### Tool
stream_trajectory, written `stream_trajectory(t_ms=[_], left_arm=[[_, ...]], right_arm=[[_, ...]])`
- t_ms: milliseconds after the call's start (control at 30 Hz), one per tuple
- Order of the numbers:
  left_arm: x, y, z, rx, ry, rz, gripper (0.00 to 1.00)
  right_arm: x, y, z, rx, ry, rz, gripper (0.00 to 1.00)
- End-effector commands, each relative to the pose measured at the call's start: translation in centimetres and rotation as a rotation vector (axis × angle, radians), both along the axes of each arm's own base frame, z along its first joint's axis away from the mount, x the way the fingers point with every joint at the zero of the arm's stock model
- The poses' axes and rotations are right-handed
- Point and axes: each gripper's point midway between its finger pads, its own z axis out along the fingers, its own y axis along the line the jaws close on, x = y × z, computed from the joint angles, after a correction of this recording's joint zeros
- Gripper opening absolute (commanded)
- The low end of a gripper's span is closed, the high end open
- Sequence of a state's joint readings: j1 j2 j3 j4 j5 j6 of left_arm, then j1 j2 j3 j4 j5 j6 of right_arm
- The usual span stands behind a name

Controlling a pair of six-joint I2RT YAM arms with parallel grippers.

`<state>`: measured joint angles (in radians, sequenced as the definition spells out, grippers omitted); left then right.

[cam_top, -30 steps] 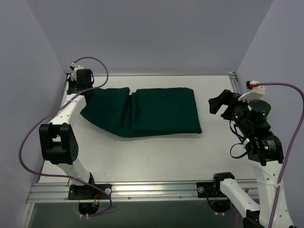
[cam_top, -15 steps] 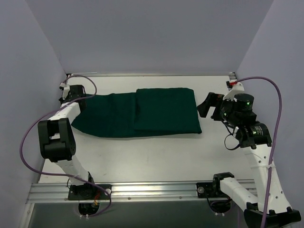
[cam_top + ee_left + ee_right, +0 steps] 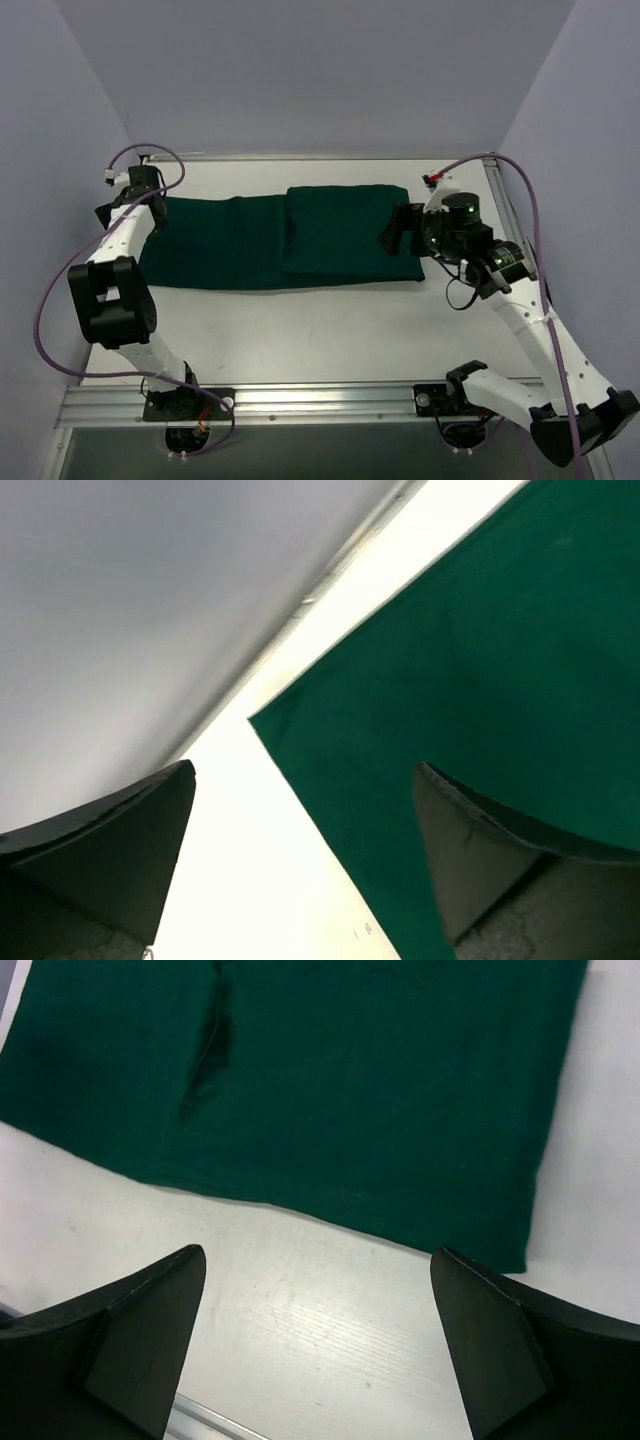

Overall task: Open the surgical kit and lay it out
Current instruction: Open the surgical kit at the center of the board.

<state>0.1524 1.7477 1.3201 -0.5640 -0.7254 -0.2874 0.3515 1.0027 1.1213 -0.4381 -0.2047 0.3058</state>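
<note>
The surgical kit is a dark green cloth wrap (image 3: 350, 230) lying across the back half of the table. Its right part is still folded into a thick rectangle. A single flap (image 3: 215, 255) lies flat out to the left. Whatever the wrap holds is hidden under the cloth. My left gripper (image 3: 133, 208) hovers open at the flap's far left end. In the left wrist view the cloth's corner (image 3: 262, 722) lies between the spread fingers (image 3: 120, 850), untouched. My right gripper (image 3: 398, 230) hangs open over the wrap's right edge. Below it are the wrap's near edge (image 3: 380, 1110) and bare table.
The white table (image 3: 300, 330) ends at the pale side walls on the left and right. A metal rail (image 3: 330, 395) carrying both arm bases runs along the near edge. The back wall meets the table just behind the cloth.
The left gripper drew the flap out to the left until it lay flat, then let go and opened. The right arm swung left, to the wrap's right edge.
</note>
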Motion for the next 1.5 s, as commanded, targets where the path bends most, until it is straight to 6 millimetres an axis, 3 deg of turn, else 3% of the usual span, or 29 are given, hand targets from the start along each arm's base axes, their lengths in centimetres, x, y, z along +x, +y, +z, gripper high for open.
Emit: stream_trajectory(t_ms=[0,67,100,167,233,267,300,333,367,400,433,467,500,633,833,1000,1467], left_arm=[[0.6,-2.9,5.9,-0.174,-0.174,-0.060,0.96],[0.0,-4.3,7.8,-0.241,-0.215,-0.100,0.96],[0.0,-5.6,8.0,-0.306,-0.232,-0.138,0.95],[-1.0,-7.1,9.2,-0.370,-0.265,-0.175,0.95],[-1.8,-8.7,9.1,-0.447,-0.273,-0.202,0.95],[-2.5,-9.2,9.8,-0.460,-0.292,-0.213,0.95],[-3.1,-9.7,9.3,-0.482,-0.284,-0.217,0.95],[-3.5,-10.4,9.1,-0.513,-0.284,-0.231,0.95],[-4.1,-10.9,9.7,-0.526,-0.304,-0.247,0.95],[-4.5,-11.3,9.6,-0.540,-0.309,-0.252,0.95],[-5.2,-11.9,8.6,-0.564,-0.291,-0.253,0.95],[-5.7,-12.2,9.1,-0.567,-0.319,-0.272,0.95],[-6.1,-12.4,9.0,-0.569,-0.319,-0.276,0.95],[-8.0,-12.5,7.7,-0.552,-0.291,-0.275,0.95],[-8.6,-13.1,7.1,-0.545,-0.279,-0.293,0.95],[-8.6,-13.4,7.0,-0.542,-0.276,-0.306,0.95],[-8.4,-13.7,6.9,-0.540,-0.270,-0.322,0.95]], right_arm=[[1.3,3.5,-0.4,-0.041,-0.023,0.029,0.89],[1.7,5.0,-0.7,-0.081,-0.032,0.038,0.88],[1.7,6.9,-1.7,-0.117,-0.024,0.075,0.88],[2.2,8.5,-1.8,-0.159,-0.044,0.082,0.85],[2.1,11.5,-3.7,-0.226,-0.030,0.145,0.83],[2.3,12.7,-3.3,-0.238,-0.047,0.160,0.80],[2.8,13.6,-4.9,-0.293,-0.033,0.164,0.78],[2.2,15.2,-5.6,-0.330,-0.040,0.209,0.77],[2.4,16.3,-5.2,-0.337,-0.056,0.221,0.74],[2.9,17.1,-6.9,-0.387,-0.041,0.226,0.72],[2.9,17.8,-7.5,-0.416,-0.044,0.246,0.71],[2.8,19.1,-7.3,-0.420,-0.060,0.269,0.68],[2.9,19.9,-8.8,-0.449,-0.042,0.286,0.66],[2.9,22.7,-10.8,-0.472,-0.026,0.366,0.58],[2.7,24.8,-13.7,-0.539,0.003,0.437,0.56],[2.7,25.3,-15.9,-0.588,0.024,0.466,0.54],[2.5,25.3,-17.6,-0.651,0.046,0.500,0.38]])
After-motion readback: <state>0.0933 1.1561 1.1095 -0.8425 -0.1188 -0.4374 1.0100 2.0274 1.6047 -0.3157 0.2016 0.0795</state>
